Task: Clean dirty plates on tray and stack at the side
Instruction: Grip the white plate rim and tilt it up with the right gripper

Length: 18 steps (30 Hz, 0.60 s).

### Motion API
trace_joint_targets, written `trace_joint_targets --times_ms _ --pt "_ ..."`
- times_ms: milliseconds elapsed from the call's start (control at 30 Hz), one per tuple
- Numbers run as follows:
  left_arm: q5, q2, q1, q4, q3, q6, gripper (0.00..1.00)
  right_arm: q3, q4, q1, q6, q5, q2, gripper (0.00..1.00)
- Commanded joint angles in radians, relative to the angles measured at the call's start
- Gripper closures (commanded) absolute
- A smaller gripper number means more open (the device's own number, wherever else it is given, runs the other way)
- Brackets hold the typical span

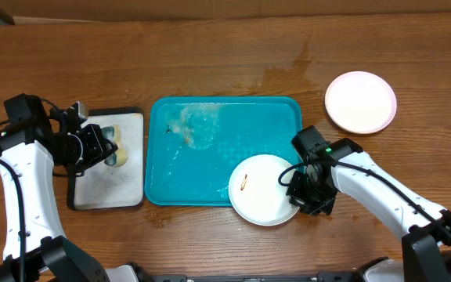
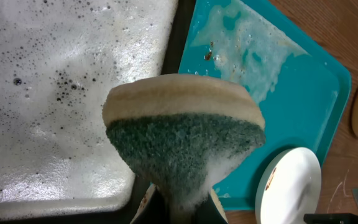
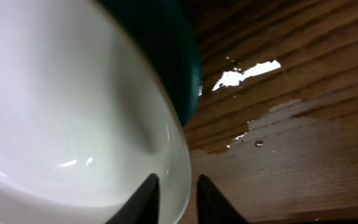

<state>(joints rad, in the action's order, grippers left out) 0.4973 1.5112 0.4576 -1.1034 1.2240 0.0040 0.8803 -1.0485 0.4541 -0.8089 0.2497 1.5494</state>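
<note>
The teal tray (image 1: 210, 168) lies mid-table, also in the left wrist view (image 2: 316, 99). A white plate (image 1: 263, 192) with a small brown smear sits on its front right corner and overhangs the rim; it also shows in the left wrist view (image 2: 291, 186) and the right wrist view (image 3: 61, 106). My right gripper (image 1: 298, 188) (image 3: 178, 199) is closing on its right rim. Another pale plate (image 1: 360, 102) lies on the table at the back right. A third plate is not visible. My left gripper (image 1: 104, 147) (image 2: 179, 208) is shut on a soapy green-and-yellow sponge (image 2: 182, 124).
A small black-rimmed white tray (image 1: 108, 188), covered in foam (image 2: 55, 93), lies under the sponge, left of the teal tray. Soap foam (image 1: 198, 125) covers the teal tray's back left part. Wet patches mark the wood behind the tray (image 1: 288, 70) and near the right gripper (image 3: 247, 71).
</note>
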Motion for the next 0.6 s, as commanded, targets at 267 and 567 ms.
trace_joint_targets --times_ms 267,567 --pt "0.001 0.003 -0.008 0.001 0.005 0.018 0.96 -0.006 0.007 0.005 -0.034 -0.028 -0.003 0.84" --pt "0.001 0.003 -0.008 0.0 0.005 0.018 0.96 -0.054 0.072 0.023 -0.082 -0.026 -0.004 0.96"
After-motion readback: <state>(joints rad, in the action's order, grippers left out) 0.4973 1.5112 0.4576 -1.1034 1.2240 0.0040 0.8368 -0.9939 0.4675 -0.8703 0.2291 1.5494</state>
